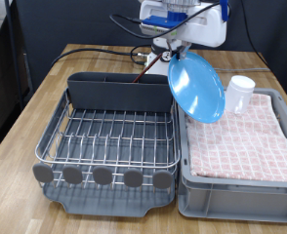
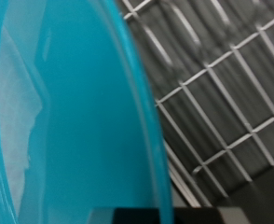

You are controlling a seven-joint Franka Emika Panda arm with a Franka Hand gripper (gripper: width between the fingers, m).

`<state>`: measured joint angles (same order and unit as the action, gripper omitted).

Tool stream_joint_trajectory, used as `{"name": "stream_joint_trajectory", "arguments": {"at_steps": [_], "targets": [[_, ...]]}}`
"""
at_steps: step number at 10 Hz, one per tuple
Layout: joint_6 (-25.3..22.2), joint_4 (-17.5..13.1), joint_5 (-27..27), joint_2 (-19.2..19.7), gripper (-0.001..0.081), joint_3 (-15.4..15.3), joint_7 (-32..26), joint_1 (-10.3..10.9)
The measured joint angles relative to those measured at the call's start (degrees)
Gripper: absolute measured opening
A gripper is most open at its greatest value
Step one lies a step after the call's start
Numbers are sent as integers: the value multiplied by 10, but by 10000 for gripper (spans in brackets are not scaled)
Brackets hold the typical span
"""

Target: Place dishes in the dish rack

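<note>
My gripper (image 1: pixel 174 56) is shut on the upper rim of the round light-blue plate (image 1: pixel 196 87) and holds it tilted in the air, between the dish rack and the grey bin. The plate fills most of the wrist view (image 2: pixel 62 112), with the rack's wire grid (image 2: pixel 221 84) behind it. The dish rack (image 1: pixel 106 132) is a dark grey tray with a silver wire grid, a tall grey cutlery box (image 1: pixel 119 91) at its back and round grey tabs (image 1: pixel 102 176) along its front. The white mug (image 1: pixel 240 94) stands in the bin. The wooden spoon stands in the cutlery box.
The grey bin (image 1: pixel 236 190) lined with pink checked cloth (image 1: pixel 241 141) stands at the exterior view's right, against the rack. Black cables (image 1: pixel 95 51) lie on the wooden table (image 1: pixel 26 117) behind the rack. A dark cabinet stands at the left edge.
</note>
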<state>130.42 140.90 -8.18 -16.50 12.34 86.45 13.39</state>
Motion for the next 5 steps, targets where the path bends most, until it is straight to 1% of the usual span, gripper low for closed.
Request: {"name": "stream_joint_trajectory", "arguments": {"at_steps": [2,5], "targets": [[-44,-22,-18,-2,26,0,0,-8],[-73,-42,-33,-4,26,1,0,-14]]}}
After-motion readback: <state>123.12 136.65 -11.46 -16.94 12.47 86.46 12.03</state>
